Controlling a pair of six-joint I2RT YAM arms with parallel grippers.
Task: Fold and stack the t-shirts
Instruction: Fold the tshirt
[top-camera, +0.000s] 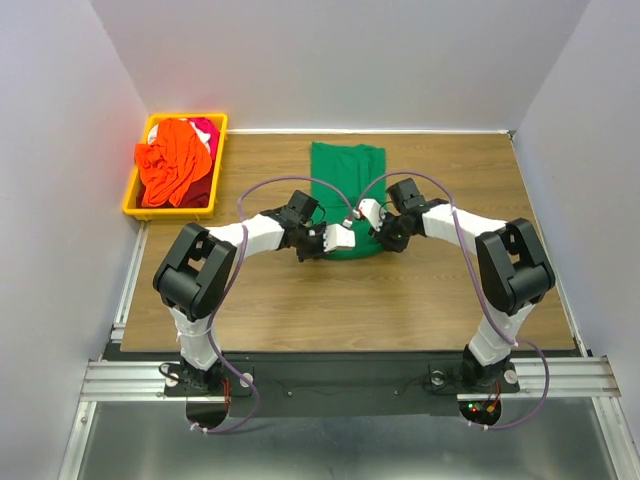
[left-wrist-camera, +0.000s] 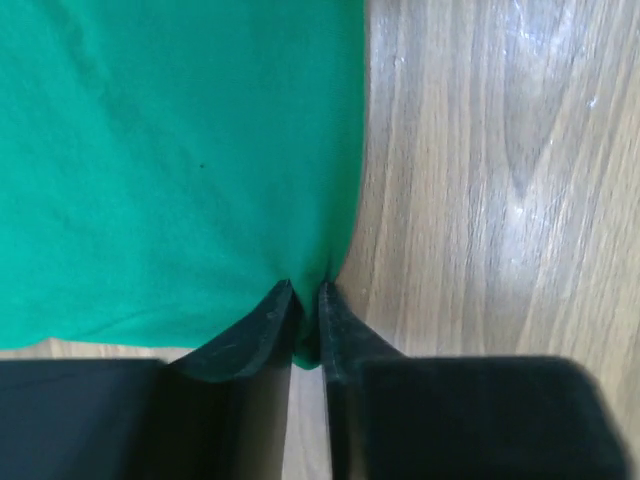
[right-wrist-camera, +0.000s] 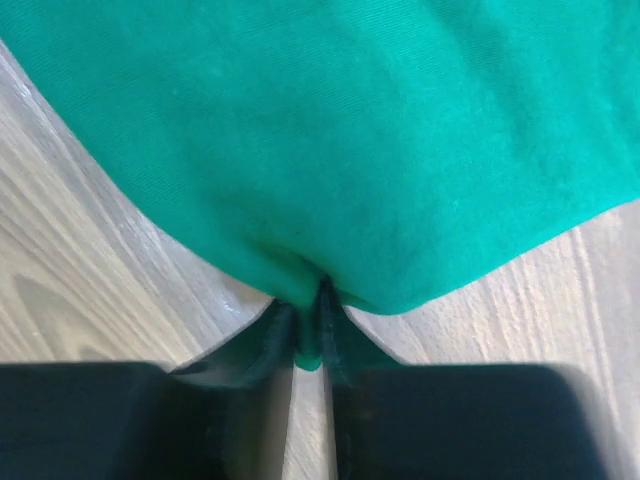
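A wooden table (top-camera: 280, 310) with visible grain sat inside pale walls, seen from above. A dark green t-shirt (top-camera: 347, 180) lay near the middle of the table towards the far edge. It formed a smooth, roughly rectangular panel of soft knit cloth, long from near to far.

Two white and black robot arms reached in from the near edge and met at the shirt's near end. The left gripper (top-camera: 335, 238) was at the near left corner of the cloth. The right gripper (top-camera: 366, 213) was at the near right side.

In the left wrist view, two black wedge-shaped fingers (left-wrist-camera: 250, 335) were pressed together on a small pinch of the green hem. The cloth puckered slightly where they gripped. In the right wrist view, the right arm's black fingers (right-wrist-camera: 345, 345) were likewise clamped on a fold of green fabric at its edge, and the cloth curved away in a rounded lobe over the wood.

At the far left corner stood a yellow-orange plastic bin (top-camera: 133, 200), a shallow rectangle. It held a crumpled bright orange t-shirt (top-camera: 172, 165) heaped on top of a red-pink t-shirt (top-camera: 205, 188).
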